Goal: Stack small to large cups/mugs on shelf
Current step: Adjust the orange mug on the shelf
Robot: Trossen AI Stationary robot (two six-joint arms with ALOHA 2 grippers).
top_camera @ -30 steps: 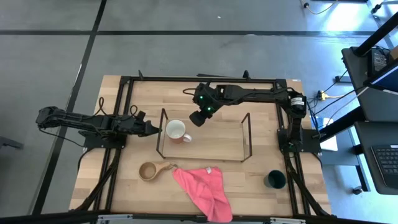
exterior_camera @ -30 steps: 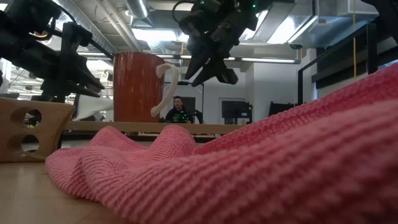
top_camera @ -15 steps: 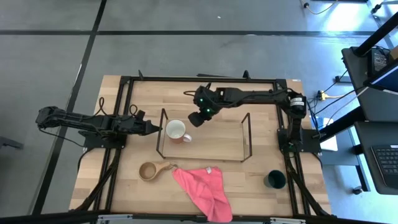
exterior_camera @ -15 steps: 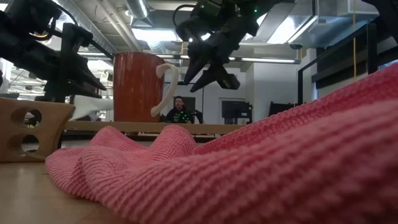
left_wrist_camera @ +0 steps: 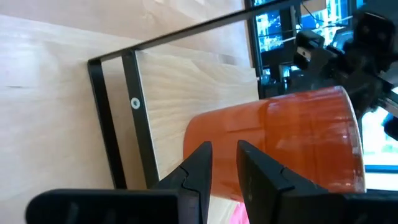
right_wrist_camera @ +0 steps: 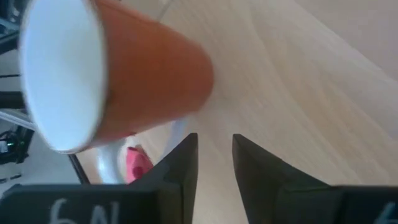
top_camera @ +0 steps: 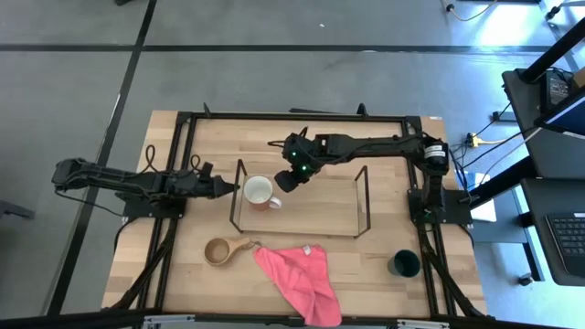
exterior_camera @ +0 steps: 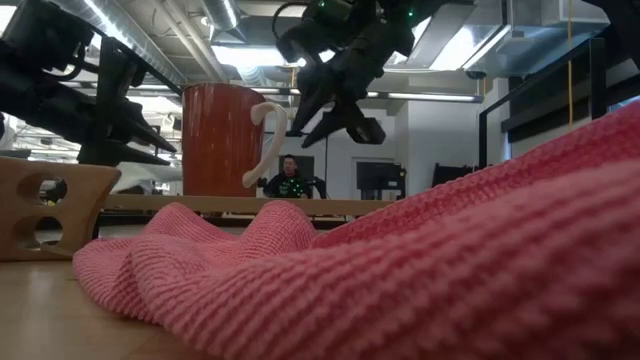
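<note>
The reddish mug (top_camera: pixel 260 192), white inside, stands upright at the left end of the black rod shelf (top_camera: pixel 362 194); its handle (exterior_camera: pixel 262 140) points toward the shelf's middle. My right gripper (top_camera: pixel 285 181) hangs open, slanting down, just above and to the right of the mug (right_wrist_camera: pixel 124 81), clear of it. My left gripper (top_camera: pixel 234 190) is level outside the shelf's left end frame (left_wrist_camera: pixel 102 124), slightly open, pointing at the mug (left_wrist_camera: pixel 280 143) with nothing between its fingers. The tan wooden cup (top_camera: pixel 219 250) and the dark green cup (top_camera: pixel 404 264) stand on the table near its front edge.
A pink cloth (top_camera: pixel 297 274) lies crumpled at the front middle, beside the wooden cup (exterior_camera: pixel 40 205), and fills the low view (exterior_camera: pixel 420 270). A large black frame (top_camera: pixel 302 116) edges the table. A person sits far off in the room beyond the table.
My right gripper has sunk a little and gone toward the mug, to the table's left and near side, rolling somewhat about its own axis. The mug has stayed where it was.
</note>
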